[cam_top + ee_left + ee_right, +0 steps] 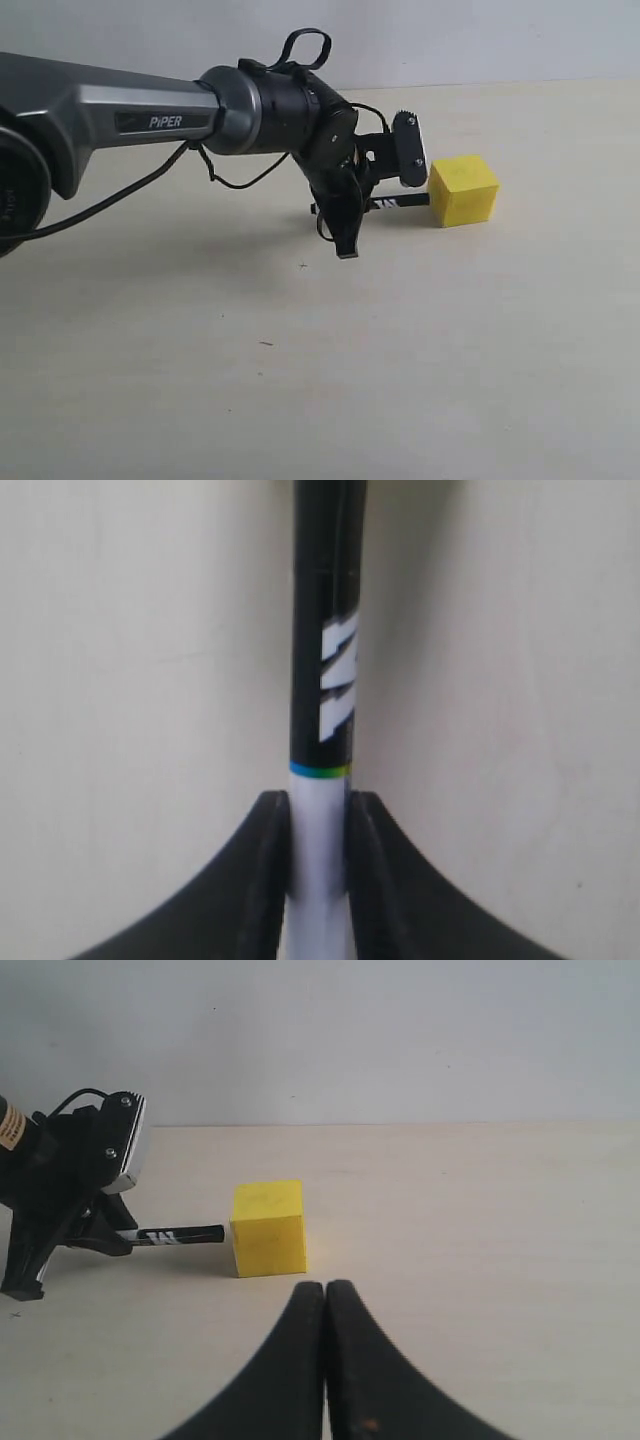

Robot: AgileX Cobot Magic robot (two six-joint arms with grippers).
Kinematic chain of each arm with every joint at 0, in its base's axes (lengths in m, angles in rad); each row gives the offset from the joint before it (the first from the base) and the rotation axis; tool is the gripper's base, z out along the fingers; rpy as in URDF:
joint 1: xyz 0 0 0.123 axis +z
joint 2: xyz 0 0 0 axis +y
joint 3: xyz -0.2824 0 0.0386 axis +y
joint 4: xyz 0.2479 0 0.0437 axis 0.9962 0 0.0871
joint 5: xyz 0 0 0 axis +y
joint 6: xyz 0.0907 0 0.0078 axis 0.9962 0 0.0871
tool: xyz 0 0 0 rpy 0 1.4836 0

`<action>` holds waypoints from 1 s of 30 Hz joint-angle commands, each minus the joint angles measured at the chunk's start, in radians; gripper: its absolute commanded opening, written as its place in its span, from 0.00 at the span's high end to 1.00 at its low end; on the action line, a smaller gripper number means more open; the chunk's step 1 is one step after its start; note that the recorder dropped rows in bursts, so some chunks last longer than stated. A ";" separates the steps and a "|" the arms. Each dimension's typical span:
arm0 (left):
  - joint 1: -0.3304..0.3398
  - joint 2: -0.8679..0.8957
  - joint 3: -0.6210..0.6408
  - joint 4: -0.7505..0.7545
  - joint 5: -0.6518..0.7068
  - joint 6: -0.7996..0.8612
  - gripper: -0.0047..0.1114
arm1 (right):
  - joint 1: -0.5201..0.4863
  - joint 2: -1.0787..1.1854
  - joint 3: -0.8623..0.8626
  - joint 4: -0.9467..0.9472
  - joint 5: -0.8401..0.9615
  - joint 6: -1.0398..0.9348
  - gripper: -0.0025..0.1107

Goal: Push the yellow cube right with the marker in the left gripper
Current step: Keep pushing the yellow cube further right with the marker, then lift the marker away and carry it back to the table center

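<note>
left jaws clamped, right jaws pressed together

The yellow cube (pixel 463 190) sits on the plain beige table (pixel 400 350).

Count across all three views. Yellow cube (pixel 463 190): 1. Marker (pixel 410 201): 1, carrying one block of white lettering on its black part. Grippers: 2, namely the left gripper (pixel 319 802) and the right gripper (pixel 325 1288), with two fingers (pixel 290 1370) each, four in total. Arm (pixel 120 110) in the exterior view: 1. Tabletop (pixel 320 380): 1.
</note>
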 commanded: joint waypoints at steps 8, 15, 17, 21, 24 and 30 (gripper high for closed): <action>-0.004 0.020 -0.008 -0.002 -0.154 -0.064 0.96 | -0.006 -0.006 0.005 0.000 -0.008 -0.005 0.98; 0.002 -0.042 -0.008 0.008 0.117 -0.191 0.96 | -0.006 -0.006 0.005 0.000 -0.008 -0.005 0.98; 0.006 -0.094 -0.008 0.010 0.164 -0.310 0.96 | -0.006 -0.006 0.005 0.000 -0.008 -0.005 0.98; 0.031 -0.197 0.000 0.010 0.323 -0.645 0.96 | -0.006 -0.006 0.005 0.000 -0.008 -0.005 0.98; 0.036 -0.247 0.046 0.004 0.404 -0.743 0.96 | -0.006 -0.006 0.005 0.000 -0.008 -0.005 0.98; -0.004 -0.352 0.274 0.010 0.338 -0.903 0.96 | -0.006 -0.006 0.005 0.000 -0.008 -0.005 0.98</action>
